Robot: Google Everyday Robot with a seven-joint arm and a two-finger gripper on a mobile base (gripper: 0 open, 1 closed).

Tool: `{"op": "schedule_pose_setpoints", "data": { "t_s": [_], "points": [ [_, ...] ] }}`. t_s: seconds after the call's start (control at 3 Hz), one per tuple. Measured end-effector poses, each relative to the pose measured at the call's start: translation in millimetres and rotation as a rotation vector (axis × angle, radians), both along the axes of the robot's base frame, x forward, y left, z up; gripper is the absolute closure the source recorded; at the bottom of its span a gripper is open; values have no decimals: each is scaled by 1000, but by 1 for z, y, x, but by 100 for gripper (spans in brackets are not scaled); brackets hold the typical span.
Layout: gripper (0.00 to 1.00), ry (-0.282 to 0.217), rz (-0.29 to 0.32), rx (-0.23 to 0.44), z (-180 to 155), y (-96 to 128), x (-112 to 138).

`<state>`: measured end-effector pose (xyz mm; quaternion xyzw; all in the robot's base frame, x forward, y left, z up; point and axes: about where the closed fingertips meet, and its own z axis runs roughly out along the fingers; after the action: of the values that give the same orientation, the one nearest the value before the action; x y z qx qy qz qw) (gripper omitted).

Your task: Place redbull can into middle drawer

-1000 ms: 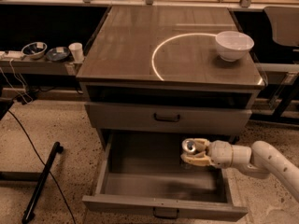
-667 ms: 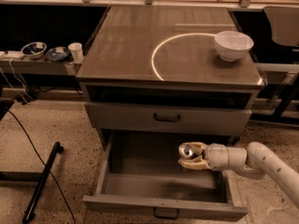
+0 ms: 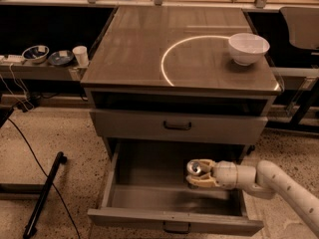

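The hand (image 3: pixel 198 176), closed around the can (image 3: pixel 194 167), holds it over the open drawer (image 3: pixel 144 182), so only setting down and letting go seem left.

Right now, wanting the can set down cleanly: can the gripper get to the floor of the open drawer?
Probably yes. The gripper, holding the can, hangs over the open drawer at its right; the drawer above is shut, and nothing shows under the can.
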<state>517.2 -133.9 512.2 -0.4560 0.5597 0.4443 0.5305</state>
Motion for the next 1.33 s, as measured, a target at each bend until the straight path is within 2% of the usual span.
{"op": "schedule_pose_setpoints", "data": {
  "t_s": [0.33, 1.33],
  "points": [
    [83, 47, -19, 22, -47, -5, -3],
    [14, 54, -20, 28, -52, -4, -4]
  ]
}}
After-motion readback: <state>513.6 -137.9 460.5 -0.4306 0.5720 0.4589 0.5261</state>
